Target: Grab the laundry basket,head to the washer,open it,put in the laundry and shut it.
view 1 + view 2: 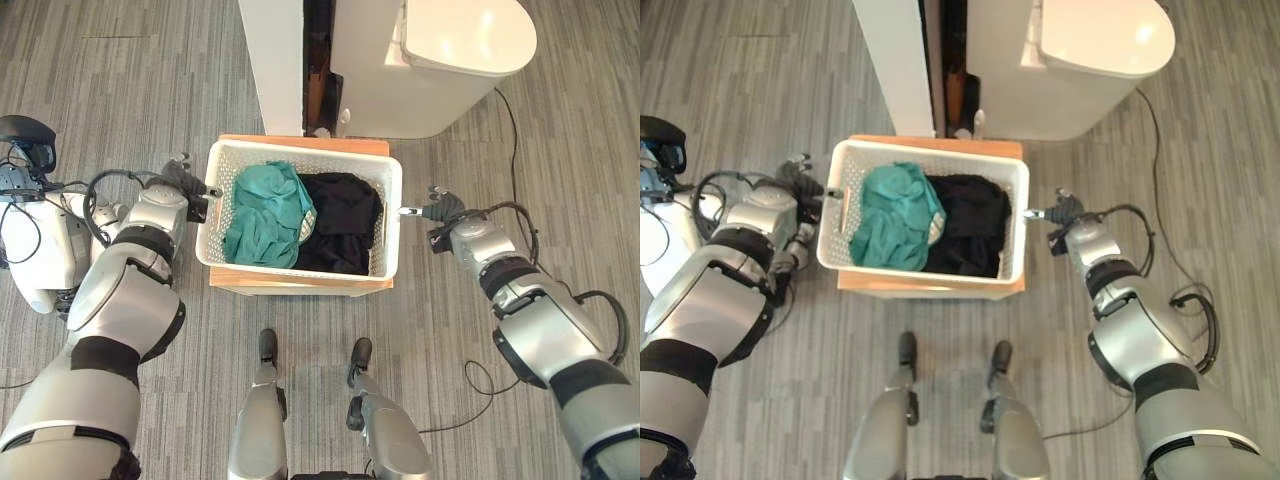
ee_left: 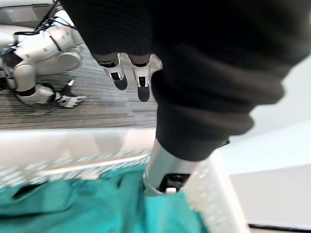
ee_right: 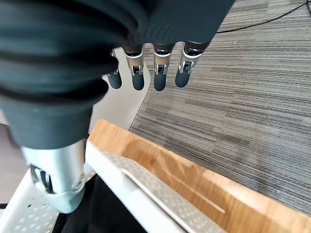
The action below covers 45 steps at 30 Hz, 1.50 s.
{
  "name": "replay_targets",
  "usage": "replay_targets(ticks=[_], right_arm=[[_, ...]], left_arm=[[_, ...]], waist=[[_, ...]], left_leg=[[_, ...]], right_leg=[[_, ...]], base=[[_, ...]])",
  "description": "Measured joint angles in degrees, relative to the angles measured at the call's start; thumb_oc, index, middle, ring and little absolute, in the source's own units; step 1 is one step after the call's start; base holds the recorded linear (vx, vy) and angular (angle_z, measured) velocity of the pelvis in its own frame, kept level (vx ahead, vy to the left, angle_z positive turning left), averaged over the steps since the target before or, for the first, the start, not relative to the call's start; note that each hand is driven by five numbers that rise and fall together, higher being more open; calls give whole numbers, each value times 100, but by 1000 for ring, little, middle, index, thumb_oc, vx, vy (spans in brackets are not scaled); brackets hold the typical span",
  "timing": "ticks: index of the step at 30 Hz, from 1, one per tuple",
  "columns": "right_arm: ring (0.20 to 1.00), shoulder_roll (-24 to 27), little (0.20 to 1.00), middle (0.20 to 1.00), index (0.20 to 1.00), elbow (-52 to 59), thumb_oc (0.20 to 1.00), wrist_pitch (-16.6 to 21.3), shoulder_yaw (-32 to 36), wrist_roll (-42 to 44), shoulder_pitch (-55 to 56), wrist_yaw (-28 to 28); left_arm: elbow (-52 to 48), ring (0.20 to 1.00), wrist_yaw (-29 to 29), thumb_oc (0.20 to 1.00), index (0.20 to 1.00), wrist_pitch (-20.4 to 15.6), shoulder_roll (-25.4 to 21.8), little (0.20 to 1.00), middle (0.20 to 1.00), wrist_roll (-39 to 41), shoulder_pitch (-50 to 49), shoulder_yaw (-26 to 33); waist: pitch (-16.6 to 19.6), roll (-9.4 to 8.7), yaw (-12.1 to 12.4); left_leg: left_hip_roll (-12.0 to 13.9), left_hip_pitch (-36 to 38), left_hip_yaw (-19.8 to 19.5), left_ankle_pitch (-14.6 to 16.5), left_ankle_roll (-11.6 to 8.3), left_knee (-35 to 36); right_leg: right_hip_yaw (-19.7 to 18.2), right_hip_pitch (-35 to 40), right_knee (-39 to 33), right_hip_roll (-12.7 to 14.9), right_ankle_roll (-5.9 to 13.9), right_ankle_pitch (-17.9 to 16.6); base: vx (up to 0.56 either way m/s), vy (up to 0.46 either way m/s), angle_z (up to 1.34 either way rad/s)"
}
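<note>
Standing over the scene, I see a white perforated plastic laundry basket (image 1: 390, 215) resting on a low, flat wooden stand (image 1: 300, 281) directly ahead of the robot at twelve o'clock. Inside it lie a crumpled teal cloth (image 1: 268, 212) on the nine o'clock side and a black garment (image 1: 340, 220) on the three o'clock side, the two touching in the middle.

A robot hand sits at each short end of the basket. The left hand (image 1: 185, 180) is at the nine o'clock wall, its thumb reaching over the rim toward the teal cloth while its fingers (image 2: 129, 73) hang straight outside the wall, so it is relaxed and gripping nothing. The right hand (image 1: 1065, 210) is just beside the three o'clock wall; its thumb just reaches the rim's outer edge and its fingers (image 3: 160, 73) point straight past the stand's edge toward the floor, likewise unclenched.

The basket's long axis runs from nine to three o'clock, straight between the two hands, and both look about equally near. My reading is that the grasp has not yet closed: each hand needs to curl around its end rim before lifting.

A white cabinet panel (image 1: 275, 60) and a rounded white appliance (image 1: 460, 50) stand beyond the basket.
</note>
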State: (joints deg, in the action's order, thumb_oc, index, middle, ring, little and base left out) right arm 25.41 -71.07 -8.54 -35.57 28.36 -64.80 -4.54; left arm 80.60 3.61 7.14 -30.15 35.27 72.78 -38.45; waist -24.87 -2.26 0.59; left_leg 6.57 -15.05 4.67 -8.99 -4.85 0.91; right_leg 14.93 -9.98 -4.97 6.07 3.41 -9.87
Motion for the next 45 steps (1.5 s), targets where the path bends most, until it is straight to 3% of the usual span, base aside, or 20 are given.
replay_targets(ticks=[11, 22, 30, 45], right_arm=[[1000, -68, 1000, 1000, 1000, -417, 1000, -6, 8, -216, -1, 87], [1000, -315, 1000, 1000, 1000, -202, 1000, -4, -10, -207, -6, 82], [1000, -440, 1000, 1000, 1000, 285, 1000, 38, -295, -154, -11, 65], [1000, -807, 1000, 1000, 1000, 82, 1000, 101, -459, -78, 0, -43]], left_arm=[[9, 1000, -39, 1000, 1000, 108, 378, 1000, 1000, -200, -601, 14], [158, 1000, -33, 1000, 1000, 148, 399, 1000, 1000, -265, -618, 213], [216, 1000, 73, 1000, 1000, 131, 329, 1000, 1000, -262, -405, 222], [271, 1000, 232, 1000, 1000, 60, 226, 1000, 1000, -404, -230, 149]], waist=[[20, 37, -14], [25, 27, -37], [136, -171, -71], [169, -409, -129]], left_leg=[[-12, 14, 9, -1, 1, 26], [6, -5, 61, 2, 0, 33], [10, -112, 90, 0, 1, 61], [1, -360, 65, -6, -5, 20]], right_leg=[[-5, 0, 0, 11, 0, 0], [-48, -52, 0, -5, 5, -3], [-57, -189, 0, -8, 14, -33], [-51, -403, 0, 1, 20, -57]], base=[[0, 0, 0], [-4, 8, -2], [0, 1, -1], [1, 4, 1]])
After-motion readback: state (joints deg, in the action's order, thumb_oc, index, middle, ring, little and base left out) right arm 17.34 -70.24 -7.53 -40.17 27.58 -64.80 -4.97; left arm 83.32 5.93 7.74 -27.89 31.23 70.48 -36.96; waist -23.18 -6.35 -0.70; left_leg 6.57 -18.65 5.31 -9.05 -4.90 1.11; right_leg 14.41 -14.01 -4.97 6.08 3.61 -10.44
